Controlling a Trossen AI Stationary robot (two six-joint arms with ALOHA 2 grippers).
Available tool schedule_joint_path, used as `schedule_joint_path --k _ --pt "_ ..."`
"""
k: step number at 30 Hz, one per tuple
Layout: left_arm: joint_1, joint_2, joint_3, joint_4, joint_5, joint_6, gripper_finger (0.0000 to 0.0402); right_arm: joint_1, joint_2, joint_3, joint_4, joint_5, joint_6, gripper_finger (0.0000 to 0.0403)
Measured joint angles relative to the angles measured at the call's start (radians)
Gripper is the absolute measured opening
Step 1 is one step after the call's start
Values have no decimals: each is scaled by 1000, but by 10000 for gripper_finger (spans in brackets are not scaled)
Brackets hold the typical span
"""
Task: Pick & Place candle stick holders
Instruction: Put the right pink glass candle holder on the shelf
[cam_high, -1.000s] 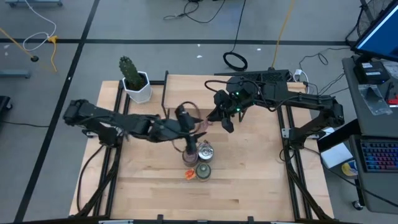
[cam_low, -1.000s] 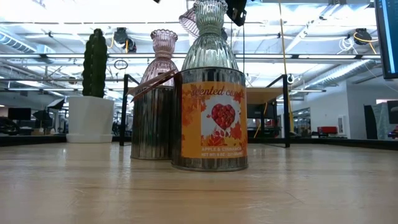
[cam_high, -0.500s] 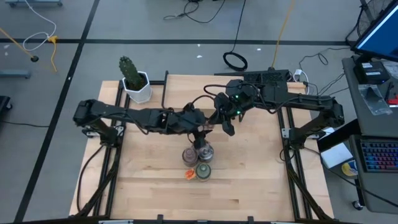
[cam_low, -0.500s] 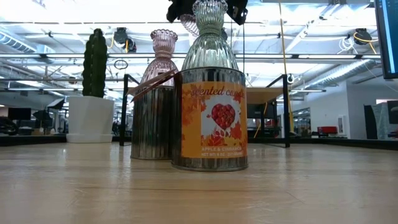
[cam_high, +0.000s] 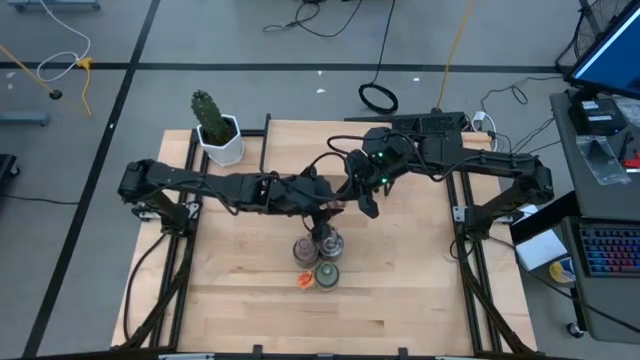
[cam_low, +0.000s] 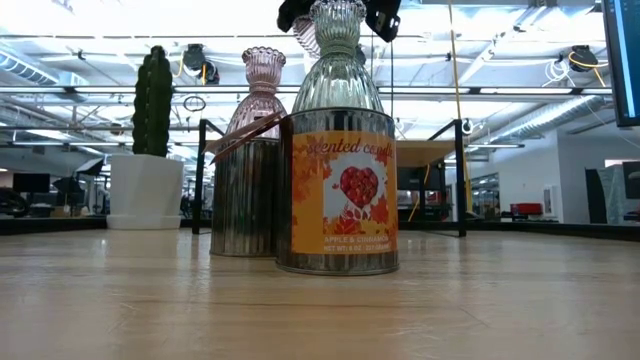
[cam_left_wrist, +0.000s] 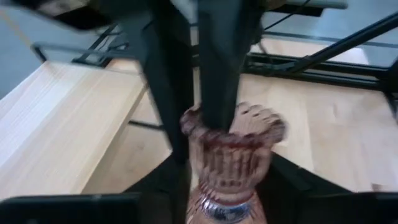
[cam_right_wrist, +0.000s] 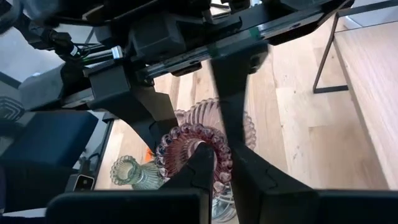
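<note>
A white pot with a cactus (cam_high: 218, 133) stood at the far left corner of the wooden worktop (cam_high: 400, 290), well apart from the work. Near the middle of the worktop stood a tight cluster: an orange-labelled candle tin (cam_low: 338, 190) in front with a clear ribbed glass holder (cam_low: 337, 62) on top of it, and a plain silvery tin (cam_low: 243, 196) just behind and beside it, carrying a pink glass holder (cam_low: 262, 88). In the low view the front tin hid part of the silvery one.

Both arms met above this cluster. The left end effector (cam_high: 322, 207) reached in from the left and crowded the right end effector (cam_high: 362, 197), which came from the far right.

In the left wrist view the right fingers were pinching the scalloped rim of a pinkish glass holder (cam_left_wrist: 229, 163), one finger inside the mouth and one outside. In the right wrist view the right fingers (cam_right_wrist: 233, 93) were closed on the rim of the same pinkish ribbed holder (cam_right_wrist: 194, 160), with the clear holder (cam_right_wrist: 132, 172) just beside it.
</note>
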Motion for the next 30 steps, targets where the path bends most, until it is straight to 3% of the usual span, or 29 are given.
schedule_joint_path --k 14,25,30 --pt "2 0 -2 4 -5 -31 128 0 0 0 4 23 -14 47" --pt "5 -2 0 -133 -75 -108 128 2 -1 0 19 91 -13 145" --pt "12 -2 0 -215 -174 -152 128 2 -10 0 11 93 -12 192"
